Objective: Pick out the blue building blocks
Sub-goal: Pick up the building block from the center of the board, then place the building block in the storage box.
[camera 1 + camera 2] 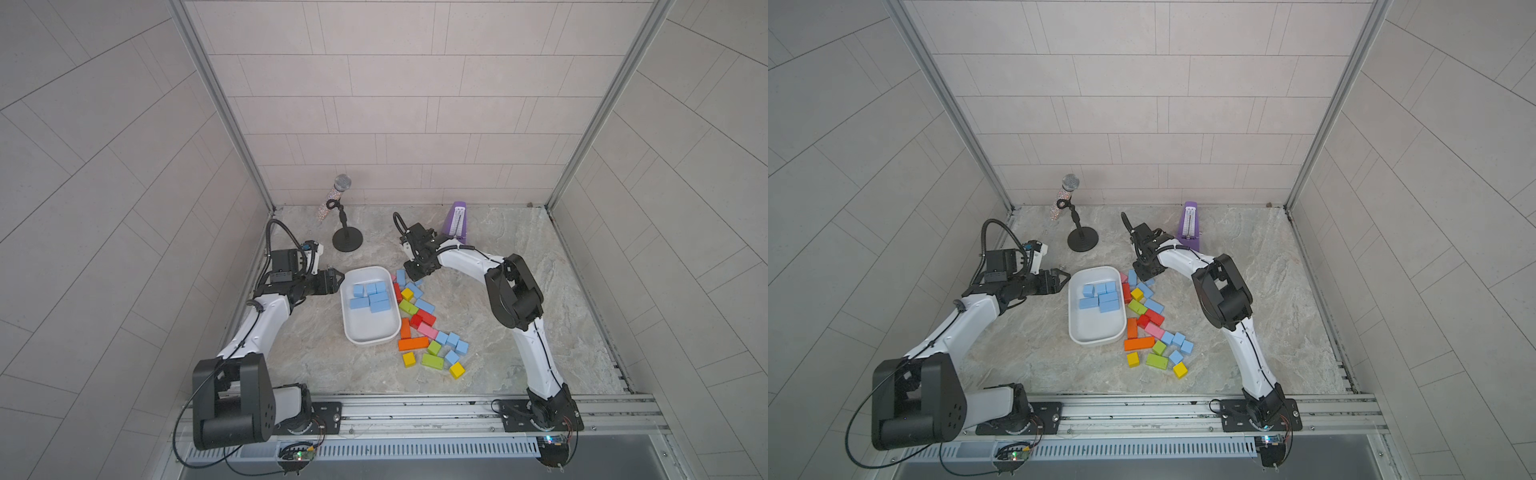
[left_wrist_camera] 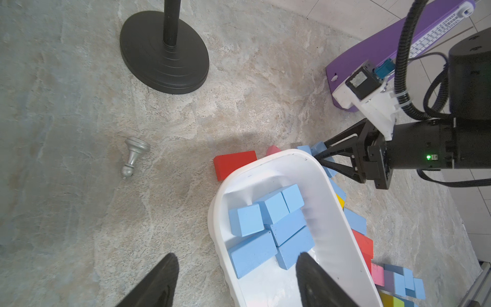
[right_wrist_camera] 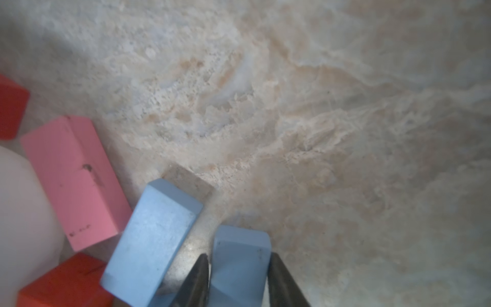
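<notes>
Our right gripper point(image 3: 238, 254) is clamped on a blue block point(image 3: 240, 240), so we'd lift straight up past the neighbouring brick point(image 3: 154, 244) before swinging to the tray point(image 1: 369, 328); left gripper point(image 2: 236, 255) is just open.

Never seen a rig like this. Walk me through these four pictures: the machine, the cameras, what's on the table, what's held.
This is a robot with two arms, each ending in a two-fingered hand. Two pictures look down on the whole table; the other two come from cameras on the wrists. On the table stand a white tray holding several blue blocks, a mixed pile of coloured blocks beside it, a microphone on a stand and a purple metronome. The right hand is shut on one blue block; the left hand is open and empty by the tray.
</notes>
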Available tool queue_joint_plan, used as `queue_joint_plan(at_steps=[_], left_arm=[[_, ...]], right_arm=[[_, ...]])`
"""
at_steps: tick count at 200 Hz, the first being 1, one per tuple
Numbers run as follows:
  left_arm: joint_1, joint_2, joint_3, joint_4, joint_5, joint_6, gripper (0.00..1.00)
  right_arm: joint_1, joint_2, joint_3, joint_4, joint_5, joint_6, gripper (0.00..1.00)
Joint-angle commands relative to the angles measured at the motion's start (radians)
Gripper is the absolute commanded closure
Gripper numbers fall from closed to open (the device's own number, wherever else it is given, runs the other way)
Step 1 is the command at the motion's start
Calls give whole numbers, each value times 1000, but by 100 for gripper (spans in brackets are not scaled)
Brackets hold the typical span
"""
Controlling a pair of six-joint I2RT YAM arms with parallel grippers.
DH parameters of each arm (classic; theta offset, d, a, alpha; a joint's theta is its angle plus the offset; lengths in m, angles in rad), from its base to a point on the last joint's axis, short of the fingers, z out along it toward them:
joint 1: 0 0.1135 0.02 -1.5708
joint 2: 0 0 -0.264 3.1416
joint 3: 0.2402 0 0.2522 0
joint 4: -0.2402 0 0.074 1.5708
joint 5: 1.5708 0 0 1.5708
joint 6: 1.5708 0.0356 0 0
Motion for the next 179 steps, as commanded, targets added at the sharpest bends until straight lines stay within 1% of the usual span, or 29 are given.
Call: queue_joint_plan(at_steps=[1, 24, 34, 54, 70, 92, 123, 132, 149, 164, 179], left_arm=[[-5, 6, 4, 4, -2, 20, 25], [-3, 1, 8, 0, -14, 14, 25], [-3, -1, 13, -1, -27, 9, 25], [-3, -7, 12, 2, -37, -5, 25], [2, -11, 9, 6, -38, -24, 23], [33, -13, 3, 27, -21, -72, 21], [67, -34, -2, 28, -23, -84, 15], [78, -41, -3, 30, -23, -86, 13], [102, -44, -6, 36, -13, -94, 12], [127, -44, -3, 38, -6, -106, 12], [151, -49, -2, 38, -3, -117, 12]], right_arm=[[8, 11, 10, -46, 30, -12, 72], [12, -31, 10, -43, 22, -45, 76], [17, -58, 14, -55, 43, -73, 77], [30, -122, 17, -91, 74, -170, 77], [52, -187, -3, -104, 74, -253, 77], [108, -270, -26, -119, 57, -341, 77], [222, -345, -33, -135, 49, -488, 77], [260, -356, -39, -133, 20, -535, 75], [320, -357, -38, -131, -72, -628, 74], [355, -328, -17, -118, -157, -666, 74], [379, -275, 23, -124, -193, -693, 74]])
